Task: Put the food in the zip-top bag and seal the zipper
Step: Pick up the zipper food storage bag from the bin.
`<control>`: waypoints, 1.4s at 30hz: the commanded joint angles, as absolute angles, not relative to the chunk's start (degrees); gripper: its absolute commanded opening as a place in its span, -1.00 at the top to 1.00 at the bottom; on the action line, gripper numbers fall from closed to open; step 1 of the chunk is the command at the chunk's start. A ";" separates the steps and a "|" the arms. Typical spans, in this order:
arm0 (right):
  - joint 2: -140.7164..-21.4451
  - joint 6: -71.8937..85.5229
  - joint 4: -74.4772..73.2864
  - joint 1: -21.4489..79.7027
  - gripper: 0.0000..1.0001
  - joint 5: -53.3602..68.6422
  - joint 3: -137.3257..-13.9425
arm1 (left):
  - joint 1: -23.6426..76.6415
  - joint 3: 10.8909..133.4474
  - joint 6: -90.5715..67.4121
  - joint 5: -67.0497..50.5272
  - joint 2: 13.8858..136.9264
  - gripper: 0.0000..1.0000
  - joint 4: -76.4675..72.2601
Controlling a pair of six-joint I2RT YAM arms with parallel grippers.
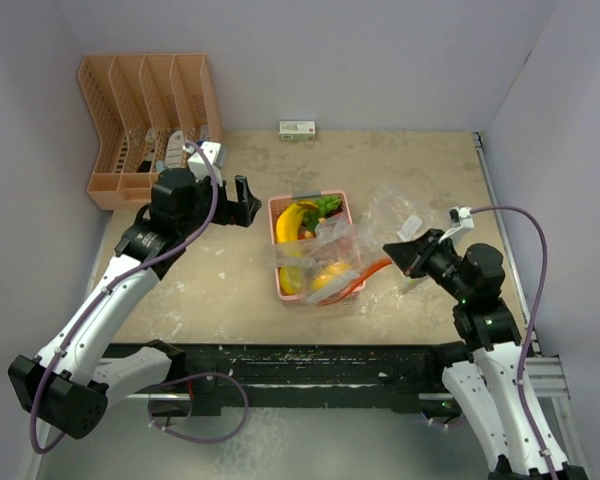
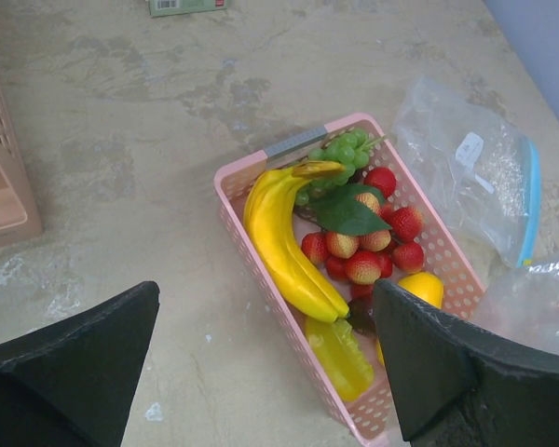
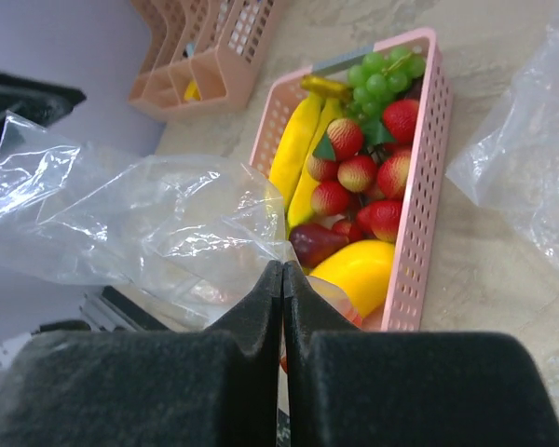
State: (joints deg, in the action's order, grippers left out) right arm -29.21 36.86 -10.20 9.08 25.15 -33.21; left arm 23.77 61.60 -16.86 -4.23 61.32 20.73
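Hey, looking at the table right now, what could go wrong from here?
1. The right gripper pinches only the zip-top bag's thin edge, so the film might slip out.
2. That bag hangs over part of the pink basket, so the open left gripper may snag it when reaching for the bananas.

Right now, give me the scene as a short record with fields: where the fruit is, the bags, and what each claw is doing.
Fruit: bananas, strawberries, green grapes and a mango, all in the pink basket
Held bag: clear, draped over the basket's near end
Second bag: lying on the table right of the basket, blue zipper
Right claw: shut on the held bag's edge
Left claw: open, empty, left of the basket
Elsewhere: orange rack far left, small box at the far edge
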 commanded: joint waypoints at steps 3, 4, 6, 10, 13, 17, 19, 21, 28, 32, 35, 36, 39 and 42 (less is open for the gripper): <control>-27.83 47.72 -3.22 9.36 1.00 12.45 -34.43 | 23.84 61.79 -16.17 -4.04 58.82 -0.98 19.07; -27.80 49.43 -2.87 9.33 1.00 10.81 -34.07 | 23.86 61.80 -16.17 -4.12 58.68 -0.98 19.03; -28.55 50.97 -3.51 9.32 1.00 8.27 -33.70 | 23.82 61.79 -16.03 -4.21 58.58 -0.98 19.13; -31.28 52.35 -7.96 9.32 1.00 3.37 -31.45 | 23.84 61.87 -15.91 -4.13 58.63 -0.98 19.19; -30.79 54.99 -9.14 9.34 1.00 0.80 -27.01 | 23.86 61.72 -16.16 -4.42 58.72 -0.98 18.88; -28.00 57.64 -12.26 9.32 1.00 -4.95 -23.48 | 23.82 61.73 -16.15 -4.66 58.97 -0.98 18.92; -26.61 58.16 -12.99 9.32 0.88 -6.31 -23.06 | 23.90 61.71 -16.08 -4.49 58.93 -0.98 18.95; -25.99 56.58 -12.65 9.32 0.50 -5.44 -23.21 | 23.84 61.72 -16.08 -4.48 58.98 -0.98 18.95; -23.52 40.02 -12.31 9.32 -0.38 0.15 -28.80 | 23.78 61.54 -16.24 -4.59 58.80 -0.98 19.16; -26.11 29.80 -13.00 9.39 -0.41 10.07 -33.20 | 23.86 60.95 -16.98 -5.51 58.93 -0.98 18.49; -29.22 25.30 -14.99 9.53 -0.38 12.74 -36.34 | 23.87 60.43 -18.09 -6.67 59.43 -0.98 17.72; -29.91 24.14 -15.35 9.64 -0.37 12.56 -37.26 | 23.82 60.45 -18.43 -6.99 59.61 -0.98 17.57; -33.16 21.20 -15.95 10.05 -0.35 12.39 -40.40 | 23.90 60.07 -19.19 -7.01 59.53 -0.98 17.27; -37.82 19.61 -15.89 11.29 -0.33 12.31 -43.97 | 23.83 59.02 -20.57 -6.60 58.85 -0.98 16.54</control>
